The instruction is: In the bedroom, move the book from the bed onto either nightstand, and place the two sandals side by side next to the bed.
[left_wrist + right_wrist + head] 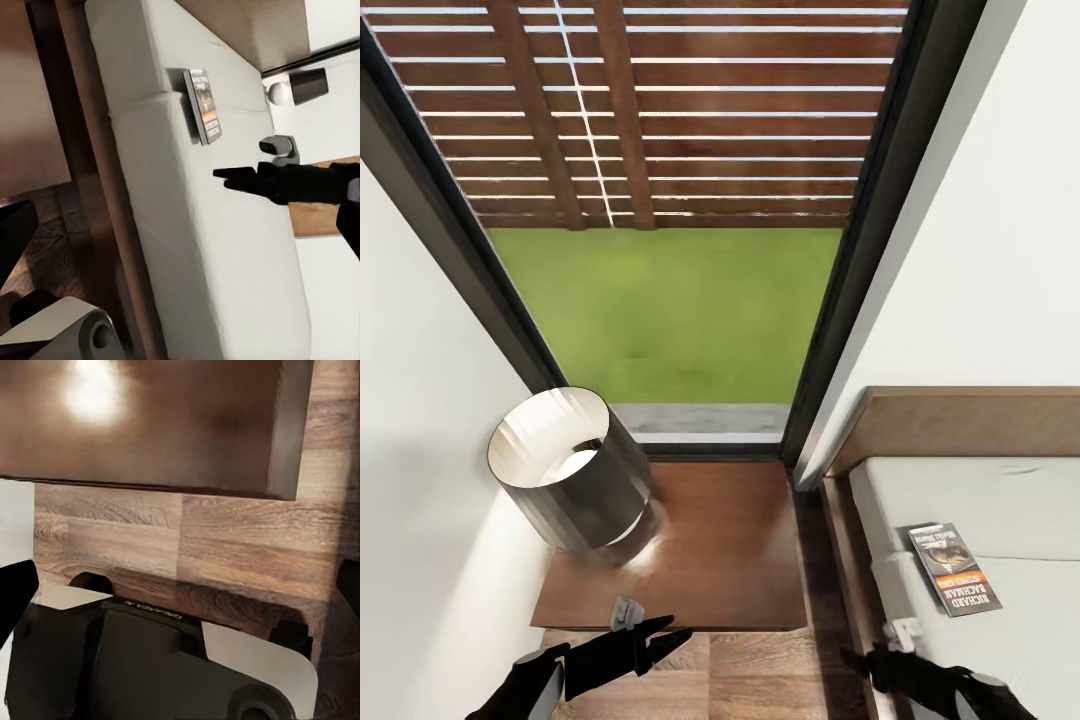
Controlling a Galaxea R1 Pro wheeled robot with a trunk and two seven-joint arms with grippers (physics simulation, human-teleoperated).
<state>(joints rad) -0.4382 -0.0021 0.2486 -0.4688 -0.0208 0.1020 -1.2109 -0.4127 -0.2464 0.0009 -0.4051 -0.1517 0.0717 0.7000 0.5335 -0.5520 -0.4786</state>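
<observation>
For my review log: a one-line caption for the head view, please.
Book lies on the bed; nightstand with lamp stands below the window; both grippers low.

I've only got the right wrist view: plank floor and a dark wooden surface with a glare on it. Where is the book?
Observer: The book lies flat on the mattress of the bed, near the headboard and close to the edge that faces the nightstand.
Operator: Is the right gripper on it?
Observer: No. In the head view the right gripper sits by the bed's edge, apart from the book and holding nothing.
Operator: Anything on the nightstand?
Observer: A lamp with a grey drum shade stands on its wall-side part; the part nearer the bed shows bare wood.
</observation>
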